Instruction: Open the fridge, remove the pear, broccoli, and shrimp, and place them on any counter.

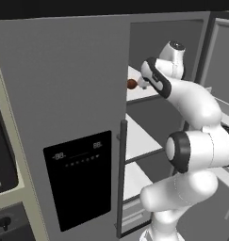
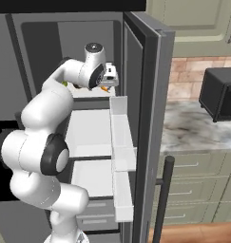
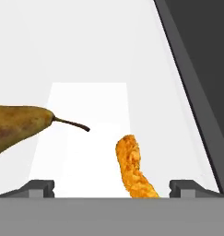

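Inside the fridge (image 1: 64,94), its right door (image 2: 145,118) swung wide open, the white arm reaches onto the top shelf (image 1: 134,92), seen at upper centre of both base views. The gripper (image 3: 112,186) has its jaws spread wide with nothing between them; the two dark fingertips (image 3: 38,186) sit at the bottom left and bottom right of the hand view.

The shrimp (image 3: 133,168), a bumpy orange curl, lies on the white shelf floor (image 3: 90,152) at lower centre of the hand view, between the fingertips and nearer the right one. The pear (image 3: 16,126), brownish-olive and speckled, enters from the left edge, its thin dark stem pointing right toward the shrimp but apart from it. In the left base view the pear (image 1: 131,84) shows as a small reddish-brown ball just left of the hand. In the right base view a speck of orange (image 2: 104,88) shows below the hand and a yellow-green bit of the broccoli (image 2: 64,83) peeks out behind the arm's upper link.

The fridge's dark side wall (image 3: 196,83) slants down the right of the hand view, close to the right fingertip. White door bins (image 2: 120,137) line the open door at centre of the right base view. The marbled counter (image 2: 193,128) lies at middle right, past the door, with a black appliance (image 2: 221,95) on it. The closed left door carries a black panel (image 1: 78,179) at lower left.
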